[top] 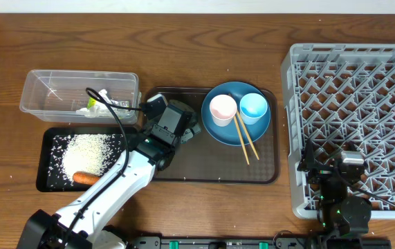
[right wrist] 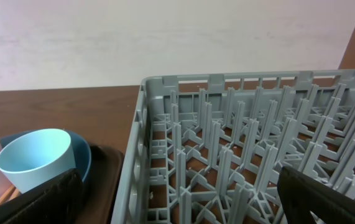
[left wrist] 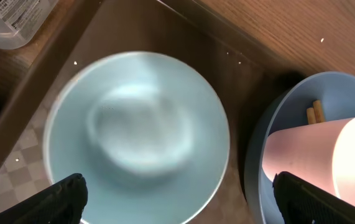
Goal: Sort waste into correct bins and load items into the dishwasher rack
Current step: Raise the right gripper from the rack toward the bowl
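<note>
The left gripper (top: 189,130) hangs with its fingers wide apart above the pale blue bowl (left wrist: 137,137). The bowl sits upright on the brown tray (top: 204,164), just beside the blue plate (left wrist: 289,106). In a descent, I think one finger could strike the plate rim or the pink cup (left wrist: 314,162). The bowl looks smooth, empty and a little blurred. The right gripper (right wrist: 177,208), fingers also apart, hovers over the dishwasher rack (right wrist: 239,118).
</note>
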Robot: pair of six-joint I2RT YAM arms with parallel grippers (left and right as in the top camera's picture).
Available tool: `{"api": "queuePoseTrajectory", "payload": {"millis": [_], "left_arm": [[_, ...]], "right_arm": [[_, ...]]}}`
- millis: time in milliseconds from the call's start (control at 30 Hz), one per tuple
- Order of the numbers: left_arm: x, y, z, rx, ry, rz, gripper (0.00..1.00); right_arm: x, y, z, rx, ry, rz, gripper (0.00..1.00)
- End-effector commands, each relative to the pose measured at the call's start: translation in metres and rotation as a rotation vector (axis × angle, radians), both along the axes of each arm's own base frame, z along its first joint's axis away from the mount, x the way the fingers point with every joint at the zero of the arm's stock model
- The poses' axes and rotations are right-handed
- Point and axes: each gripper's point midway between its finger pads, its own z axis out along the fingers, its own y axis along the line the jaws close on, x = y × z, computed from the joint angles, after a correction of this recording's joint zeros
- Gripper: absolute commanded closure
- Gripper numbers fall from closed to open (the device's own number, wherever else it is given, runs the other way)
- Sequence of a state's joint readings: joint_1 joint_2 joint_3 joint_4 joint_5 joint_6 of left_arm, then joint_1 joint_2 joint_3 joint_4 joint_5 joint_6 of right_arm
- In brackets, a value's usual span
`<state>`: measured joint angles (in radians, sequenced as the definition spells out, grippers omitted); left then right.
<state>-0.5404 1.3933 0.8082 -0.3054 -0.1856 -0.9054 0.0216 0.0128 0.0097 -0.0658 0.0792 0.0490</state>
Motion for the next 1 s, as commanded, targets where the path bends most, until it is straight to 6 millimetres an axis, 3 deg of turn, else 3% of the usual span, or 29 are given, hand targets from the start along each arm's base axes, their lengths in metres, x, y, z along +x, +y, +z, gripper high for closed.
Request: {"api": "queuePoseTrajectory", "payload": {"millis": [0,133,267,567,733,867,967], "left_arm": [[0.002,-0.001,0.006,-0.004,-0.016,0.0,0.02],[0.002,-0.001,0.006,-0.004,-0.016,0.0,0.02],[0.002,-0.001,0.006,-0.004,-0.016,0.0,0.02],[0.002,-0.001,0.006,-0.004,-0.016,0.0,0.02],[0.002,-0.001,0.006,-0.004,-0.016,0.0,0.02],[0.002,-0.001,0.006,-0.004,-0.016,0.0,0.02],[0.002,-0.001,0.006,-0.004,-0.016,0.0,0.02]], "right_arm": [[0.0,0.0,-0.002,0.006,0.004,-0.001,0.01],[0.0,0.0,-0.002,0.006,0.004,-0.001,0.01],[0.001,0.005,0.028,0.055,-0.12,0.031,0.01],[0.001,0.003,0.03,0.077,-0.131,0.016,0.01],[-0.004,0.03,0.057,0.064,-0.219,0.178,0.01],[-0.008,0.031,0.074,0.063,-0.217,0.188,0.01],[-0.012,0.035,0.099,0.064,-0.205,0.208,0.01]]}}
